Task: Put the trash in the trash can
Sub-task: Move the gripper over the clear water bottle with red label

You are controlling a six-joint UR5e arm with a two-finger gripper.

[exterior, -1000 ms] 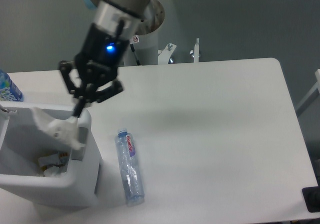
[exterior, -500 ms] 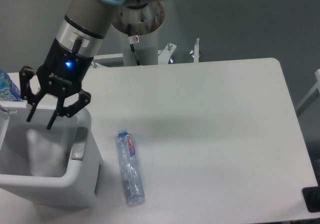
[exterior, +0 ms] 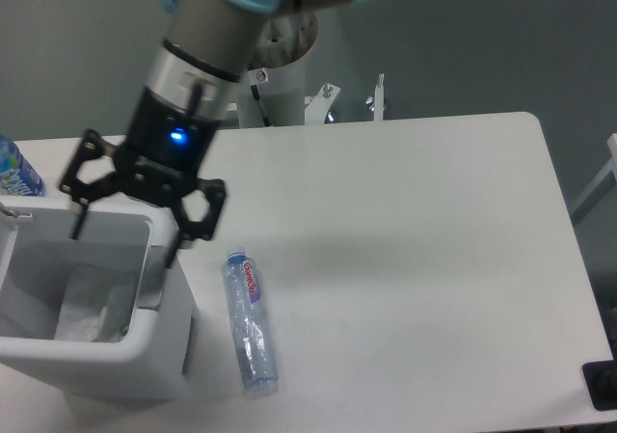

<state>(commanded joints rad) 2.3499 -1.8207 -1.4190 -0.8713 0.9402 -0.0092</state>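
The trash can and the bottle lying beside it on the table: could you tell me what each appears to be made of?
The trash can looks like moulded white plastic with a smooth, matt finish, judging by its thick rounded rim and even colour. The bottle appears to be thin clear plastic: the white table shows through its ribbed, slightly glossy wall, and it has a pale blue cap and a red-purple label.

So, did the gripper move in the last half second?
Yes. The open gripper shifted right over the trash can, toward the bottle, which did not move.
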